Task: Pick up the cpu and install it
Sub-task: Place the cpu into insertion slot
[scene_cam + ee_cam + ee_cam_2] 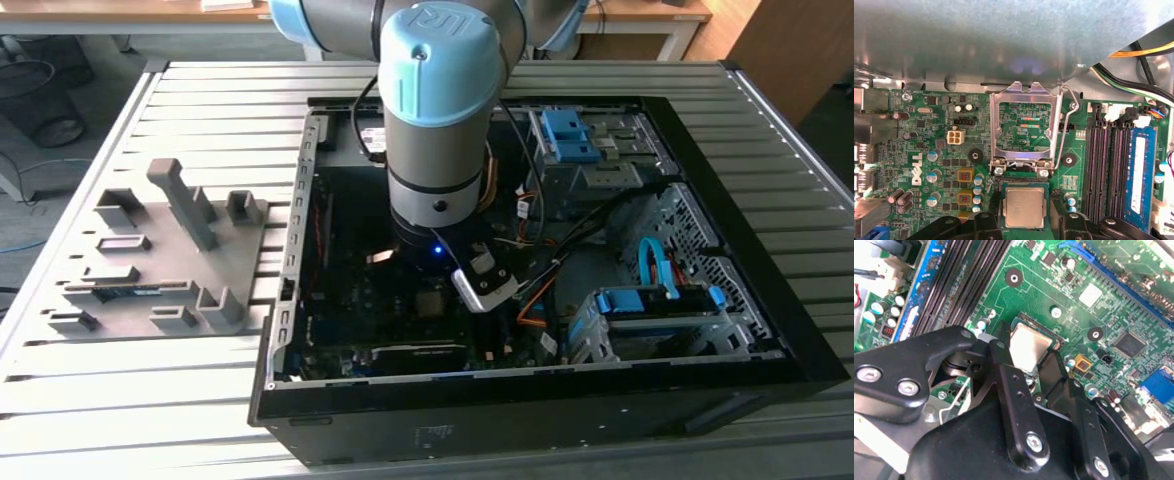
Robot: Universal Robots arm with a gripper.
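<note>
Ribbed aluminium worktable (200, 400) noted; pale wooden desks (120, 14) behind, grey floor (127, 55) beneath, brown wooden cabinet (790, 50) at exterior view's right.

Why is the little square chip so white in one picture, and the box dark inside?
Second wrist view: glare washes the cpu pale; first wrist view: it looks evenly grey; exterior view: the computer case lies dim inside, beneath the arm.

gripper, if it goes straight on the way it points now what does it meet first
Most likely the cpu, lying flat on the motherboard directly in line with the gripper; the gap between them is unclear.
</note>
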